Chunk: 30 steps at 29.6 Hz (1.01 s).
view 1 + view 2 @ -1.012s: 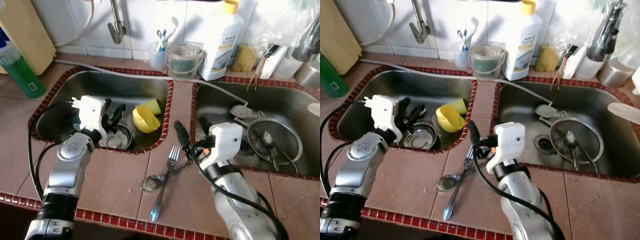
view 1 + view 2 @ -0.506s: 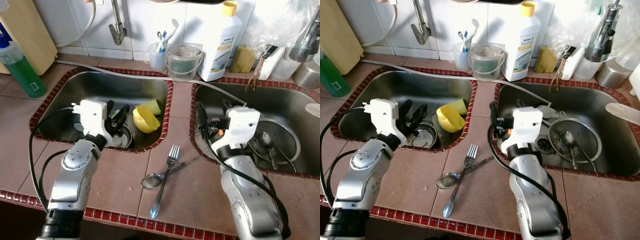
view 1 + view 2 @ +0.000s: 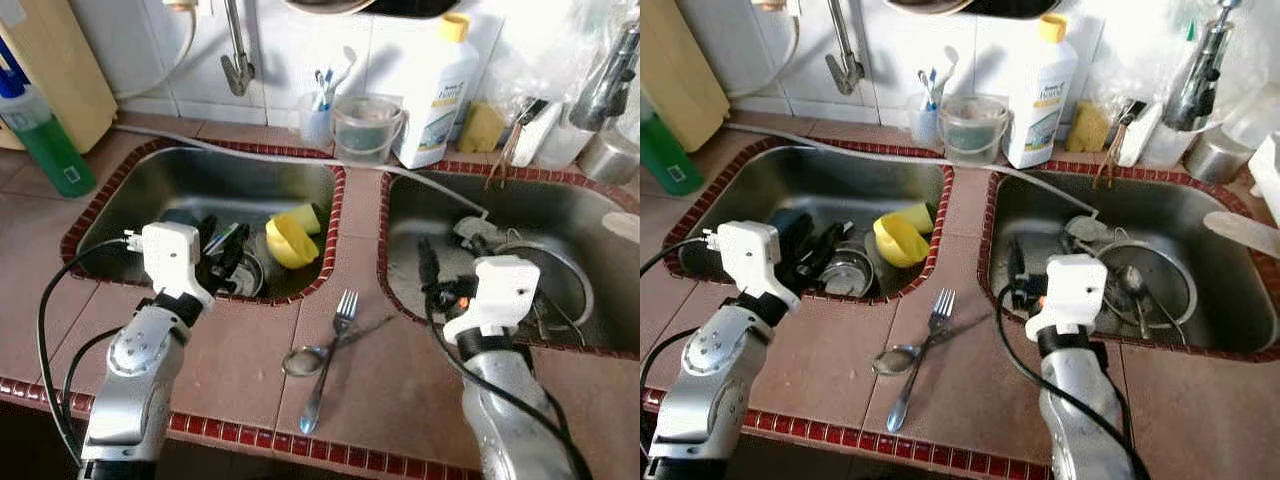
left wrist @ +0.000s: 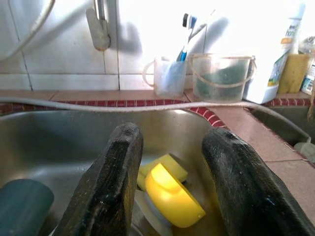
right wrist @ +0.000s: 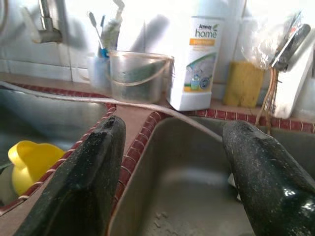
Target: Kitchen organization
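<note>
While fork [image 3: 343, 312] and spoon [image 3: 303, 361] lie crossed on the counter [image 3: 228, 360] awaiting sorting, both claws spread and empty: left gripper [image 3: 222, 258] over the left sink [image 3: 118, 212], right gripper [image 3: 428, 272] at the right sink [image 3: 408, 218]

Sinks [image 3: 150, 180] brushed steel; fork [image 3: 330, 362], spoon [image 3: 303, 360] shiny metal; yellow cup [image 3: 291, 241] glossy plastic; counter [image 3: 230, 365] matt tile.

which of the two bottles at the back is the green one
The green bottle at the far left, beside the left sink; it is see-through green. The other, the white detergent bottle, stands behind the divider between the sinks and has a yellow cap.
</note>
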Motion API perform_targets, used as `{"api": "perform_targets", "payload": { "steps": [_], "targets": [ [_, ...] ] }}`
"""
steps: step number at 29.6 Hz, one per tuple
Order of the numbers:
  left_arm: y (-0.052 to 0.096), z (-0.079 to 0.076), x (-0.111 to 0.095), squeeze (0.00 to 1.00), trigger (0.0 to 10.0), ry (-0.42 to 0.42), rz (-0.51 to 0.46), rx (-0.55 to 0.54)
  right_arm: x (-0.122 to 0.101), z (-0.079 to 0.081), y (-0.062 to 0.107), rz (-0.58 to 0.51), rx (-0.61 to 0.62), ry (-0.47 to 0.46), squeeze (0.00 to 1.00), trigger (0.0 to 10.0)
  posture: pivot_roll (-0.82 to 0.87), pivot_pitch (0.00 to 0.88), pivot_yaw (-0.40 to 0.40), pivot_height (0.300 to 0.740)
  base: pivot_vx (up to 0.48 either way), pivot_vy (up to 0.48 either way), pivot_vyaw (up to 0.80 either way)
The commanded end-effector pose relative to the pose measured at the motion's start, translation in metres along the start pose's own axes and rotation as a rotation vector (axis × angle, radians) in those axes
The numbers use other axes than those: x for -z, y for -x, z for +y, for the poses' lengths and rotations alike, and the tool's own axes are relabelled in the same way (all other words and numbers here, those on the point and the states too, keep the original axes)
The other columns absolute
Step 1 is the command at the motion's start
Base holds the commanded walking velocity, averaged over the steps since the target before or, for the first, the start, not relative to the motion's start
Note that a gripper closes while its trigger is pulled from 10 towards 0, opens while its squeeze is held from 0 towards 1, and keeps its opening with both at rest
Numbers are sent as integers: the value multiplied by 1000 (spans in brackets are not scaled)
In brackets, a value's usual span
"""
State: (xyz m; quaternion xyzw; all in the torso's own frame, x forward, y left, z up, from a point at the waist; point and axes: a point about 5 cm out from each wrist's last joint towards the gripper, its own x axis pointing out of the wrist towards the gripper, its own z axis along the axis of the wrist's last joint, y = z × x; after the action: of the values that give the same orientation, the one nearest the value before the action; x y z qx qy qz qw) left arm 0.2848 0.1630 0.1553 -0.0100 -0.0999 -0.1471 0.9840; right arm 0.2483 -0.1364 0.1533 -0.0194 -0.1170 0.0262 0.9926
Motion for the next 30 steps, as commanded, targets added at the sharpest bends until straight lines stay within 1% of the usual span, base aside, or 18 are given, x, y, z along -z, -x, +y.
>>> {"api": "perform_targets", "payload": {
  "steps": [1, 6, 12, 16, 17, 18, 20, 22, 26, 30],
  "targets": [
    [1, -1, 0, 0, 10000, -8, -13, -18, 3, 2, 1, 1, -8, -2, 0, 10000, -165, 80, 12, 740, 0, 0, 0],
    [3, -3, 3, 0, 10000, -33, -10, -26, 9, 5, -1, 13, -18, 2, 0, 10000, -152, 72, -8, 740, 0, 0, 0],
    [4, -2, 3, 0, 10000, -29, -15, -36, 9, 7, -11, 6, -53, 5, 0, 10000, -137, 60, -14, 740, 0, 0, 0],
    [4, -10, 1, 0, 10000, -12, -34, -43, 3, 11, -30, -16, -114, 5, 0, 10000, -123, 46, -28, 740, 0, 0, 0],
    [4, -10, 1, 0, 10000, -12, -34, -43, 3, 11, -30, -16, -114, 5, 0, 10000, -123, 46, -28, 740, 0, 0, 0],
    [3, -12, 0, 0, 10000, -6, -39, -44, 1, 14, -35, -22, -145, -1, 0, 10000, -120, 41, -35, 740, 0, 0, 0],
    [2, -13, -1, 0, 10000, -1, -47, -44, -1, 16, -40, -26, -172, -9, 0, 10000, -117, 39, -38, 740, 0, 0, 0],
    [1, -15, -3, 0, 10000, -11, -57, -41, -4, 20, -47, -22, -223, -24, 0, 10000, -108, 32, -51, 740, 0, 0, 0],
    [0, -15, -5, 0, 10000, -26, -66, -42, 1, 25, -51, 0, -301, -25, 0, 10000, -100, 28, -59, 740, 0, 0, 0],
    [0, -17, -5, 0, 10000, -36, -65, -36, 6, 25, -55, 26, -332, -29, 0, 10000, -94, 25, -65, 740, 0, 0, 0]
  ]
}}
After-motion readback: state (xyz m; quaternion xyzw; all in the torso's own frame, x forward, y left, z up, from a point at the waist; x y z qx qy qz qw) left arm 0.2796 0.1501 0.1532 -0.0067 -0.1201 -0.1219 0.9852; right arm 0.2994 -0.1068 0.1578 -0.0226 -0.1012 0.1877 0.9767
